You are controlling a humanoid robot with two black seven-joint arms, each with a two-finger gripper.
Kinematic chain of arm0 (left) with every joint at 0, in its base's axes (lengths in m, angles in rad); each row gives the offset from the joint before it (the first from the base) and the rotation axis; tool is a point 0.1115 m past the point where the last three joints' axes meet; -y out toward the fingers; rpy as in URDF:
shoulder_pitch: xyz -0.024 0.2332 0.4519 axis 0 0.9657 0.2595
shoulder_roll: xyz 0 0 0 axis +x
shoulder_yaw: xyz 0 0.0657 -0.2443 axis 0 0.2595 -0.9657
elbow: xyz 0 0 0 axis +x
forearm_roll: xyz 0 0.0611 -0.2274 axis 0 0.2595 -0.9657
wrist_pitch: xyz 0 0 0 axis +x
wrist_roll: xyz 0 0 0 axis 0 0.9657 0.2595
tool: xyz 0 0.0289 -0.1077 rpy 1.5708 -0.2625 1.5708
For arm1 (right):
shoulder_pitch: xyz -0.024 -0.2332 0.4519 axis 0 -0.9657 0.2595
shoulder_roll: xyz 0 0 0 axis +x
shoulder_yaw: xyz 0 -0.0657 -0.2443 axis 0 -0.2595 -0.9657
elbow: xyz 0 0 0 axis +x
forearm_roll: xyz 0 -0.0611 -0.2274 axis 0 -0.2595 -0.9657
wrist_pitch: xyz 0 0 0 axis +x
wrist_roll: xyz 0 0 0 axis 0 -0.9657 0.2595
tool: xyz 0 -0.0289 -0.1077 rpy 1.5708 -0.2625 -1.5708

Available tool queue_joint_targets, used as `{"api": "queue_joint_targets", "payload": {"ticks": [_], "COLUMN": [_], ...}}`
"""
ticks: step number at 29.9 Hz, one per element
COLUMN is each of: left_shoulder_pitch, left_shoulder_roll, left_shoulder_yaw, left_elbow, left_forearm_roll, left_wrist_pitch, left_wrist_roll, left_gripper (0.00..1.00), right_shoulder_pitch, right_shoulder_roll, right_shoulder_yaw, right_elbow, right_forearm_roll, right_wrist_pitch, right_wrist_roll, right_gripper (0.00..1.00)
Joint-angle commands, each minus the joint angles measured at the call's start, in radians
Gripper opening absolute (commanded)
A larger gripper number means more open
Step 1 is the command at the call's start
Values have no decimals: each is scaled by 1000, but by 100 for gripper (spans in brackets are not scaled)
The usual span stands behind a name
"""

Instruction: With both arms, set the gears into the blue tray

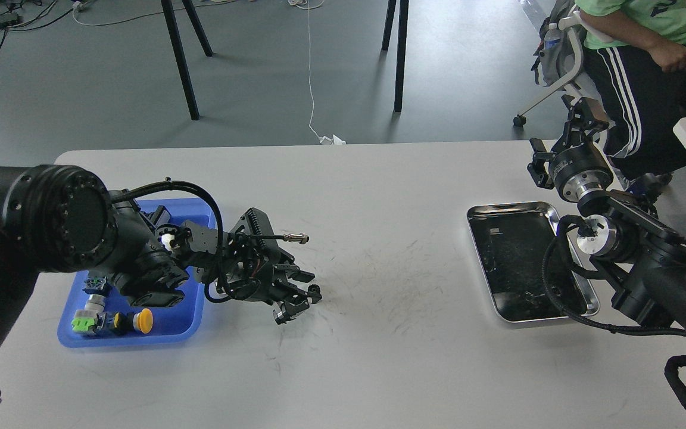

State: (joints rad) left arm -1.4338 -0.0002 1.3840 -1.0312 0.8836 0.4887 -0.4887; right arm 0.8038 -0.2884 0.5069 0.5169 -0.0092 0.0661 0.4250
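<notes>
One small black gear (315,290) lies on the white table right of the blue tray (140,336). My left gripper (306,286) reaches low over the table from the tray side. Its fingers (302,276) have drawn in on the gear, which still rests on the table. The blue tray sits at the near left, partly hidden by my left arm. My right gripper (583,119) is raised beyond the far right table edge, its fingers wide open. I see no other gear clearly.
Colourful push-button switches (114,320) lie in the blue tray's near end. A shiny silver tray (513,210) stands at the right, partly under my right arm. A seated person (646,53) is beyond the far right corner.
</notes>
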Motion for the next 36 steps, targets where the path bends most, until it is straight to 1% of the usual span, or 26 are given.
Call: {"api": "queue_joint_targets", "payload": {"ticks": [1, 8, 13, 14, 16, 17, 25, 26, 27, 34, 36], "left_shoulder_pitch": [7, 9, 21, 21, 21, 21, 23, 21, 21, 19, 13], "left_shoulder_roll": [0, 0, 0, 0, 0, 0, 0, 0, 0, 2, 20], "left_shoulder_yaw": [0, 6, 1, 6, 4, 4, 0, -2, -2, -5, -16], "left_elbow": [11, 17, 23, 22, 23, 23, 34, 31, 33, 33, 30], "left_forearm_roll": [0, 0, 0, 1, 0, 0, 0, 0, 0, -3, -3], "left_wrist_pitch": [0, 0, 0, 0, 0, 0, 0, 0, 0, 0, 0], "left_wrist_roll": [0, 0, 0, 0, 0, 0, 0, 0, 0, 0, 0], "left_gripper": [40, 35, 33, 31, 30, 28, 22, 18, 17, 16, 14], "right_shoulder_pitch": [0, 0, -2, -2, -2, -2, 0, 2, 0, 0, 0], "right_shoulder_roll": [0, 0, 0, 0, 0, 0, 5, 5, 5, 3, 3], "right_shoulder_yaw": [-1, -1, -1, -1, -1, -1, -2, -2, -2, -2, -2], "right_elbow": [0, 0, 0, -1, -3, -3, -11, -11, -11, -11, -11], "right_forearm_roll": [0, -2, -2, -2, -2, -2, -2, -2, -2, -2, -2], "right_wrist_pitch": [0, -2, 0, -2, 0, 0, -2, 0, 0, 0, 0], "right_wrist_roll": [0, 0, 0, 0, 0, 0, 0, 0, 0, 0, 0], "right_gripper": [97, 97, 97, 97, 97, 97, 97, 97, 97, 97, 97]}}
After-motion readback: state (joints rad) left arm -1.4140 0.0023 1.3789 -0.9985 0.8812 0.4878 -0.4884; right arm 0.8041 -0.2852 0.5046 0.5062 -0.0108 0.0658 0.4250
